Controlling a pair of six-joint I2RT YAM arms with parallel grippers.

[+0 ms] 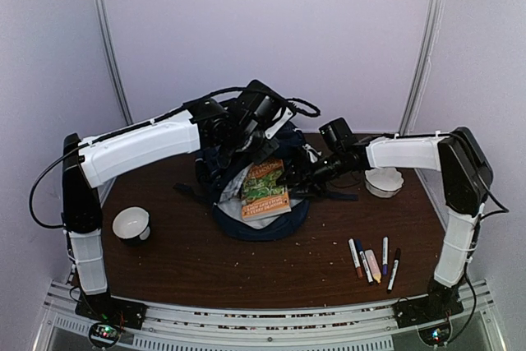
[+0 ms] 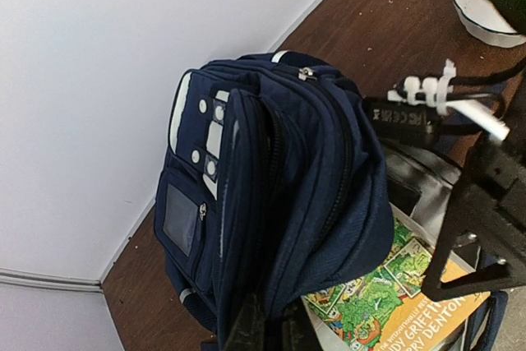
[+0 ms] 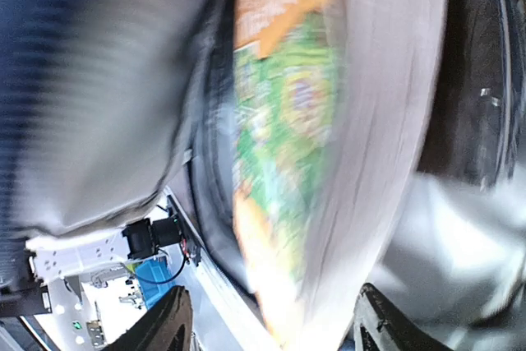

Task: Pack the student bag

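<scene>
Orange-green paperback book in navy fabric student bag; right claw wide, left claw pinching bag rim; coloured marker pens unpacked.

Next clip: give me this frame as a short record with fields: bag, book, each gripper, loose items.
Bag: large navy-blue fabric backpack, open, mid-table
Book: orange and green paperback lying in the bag's opening
Left gripper: shut on the bag's fabric edge
Right gripper: open, at the book's edge
Loose on brown table: round white bowl left; white scalloped dish and marker pens right
</scene>
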